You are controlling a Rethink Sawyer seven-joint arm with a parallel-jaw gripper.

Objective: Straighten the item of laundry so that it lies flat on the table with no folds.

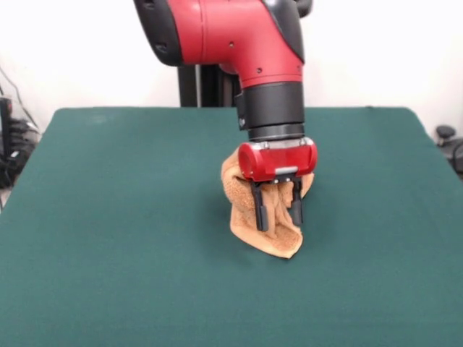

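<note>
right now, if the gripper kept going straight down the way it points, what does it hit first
The towel. The gripper points down with its fingers astride a bunched fold of it, so cloth comes first, then the table just beneath. Depth is unclear from this one view.

Illumination is bright, even and diffuse, apparently from above. The wall behind is overexposed to near white, with almost no texture visible. The table is uniformly lit, with no hot spots; its far edge is slightly soft. A faint, soft-edged shadow lies under the towel and the gripper. The arm carries mild specular highlights on its red shell. Focus is moderate overall; fine towel texture is only partly resolved. No marked edge distortion is apparent.
</note>
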